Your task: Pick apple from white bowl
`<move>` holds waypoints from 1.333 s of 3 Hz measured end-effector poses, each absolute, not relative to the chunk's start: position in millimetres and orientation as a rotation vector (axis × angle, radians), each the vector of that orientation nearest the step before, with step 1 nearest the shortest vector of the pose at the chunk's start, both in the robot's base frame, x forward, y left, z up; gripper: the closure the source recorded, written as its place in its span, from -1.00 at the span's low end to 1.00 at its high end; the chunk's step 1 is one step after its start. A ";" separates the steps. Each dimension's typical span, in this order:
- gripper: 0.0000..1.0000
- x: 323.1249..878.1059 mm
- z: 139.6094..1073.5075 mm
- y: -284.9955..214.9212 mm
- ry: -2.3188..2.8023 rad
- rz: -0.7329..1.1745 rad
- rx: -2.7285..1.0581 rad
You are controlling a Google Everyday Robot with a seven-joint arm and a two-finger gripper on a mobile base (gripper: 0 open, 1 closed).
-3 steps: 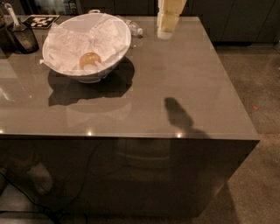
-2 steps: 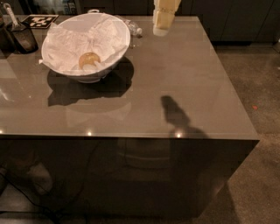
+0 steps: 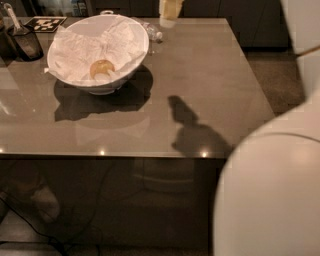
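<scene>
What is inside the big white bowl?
The white bowl holds crumpled white paper, and the apple lies on it. The paper hides the bowl's bottom. The gripper hangs above the far edge of the table, apart from the bowl.

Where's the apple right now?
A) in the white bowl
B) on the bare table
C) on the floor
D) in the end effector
A: the apple lies on the paper inside the white bowl, while the end effector is over the far edge of the table, right of the bowl and apart from it.
</scene>
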State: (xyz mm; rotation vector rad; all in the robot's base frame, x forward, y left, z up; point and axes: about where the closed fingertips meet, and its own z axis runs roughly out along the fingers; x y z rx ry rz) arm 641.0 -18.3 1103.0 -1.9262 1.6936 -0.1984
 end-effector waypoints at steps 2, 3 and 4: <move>-1.00 691.6 1104.3 14.8 1.609 -0.223 -1.927; -1.00 702.7 1095.9 30.0 1.575 -0.234 -1.965; -1.00 709.3 1086.5 43.5 1.543 -0.258 -2.022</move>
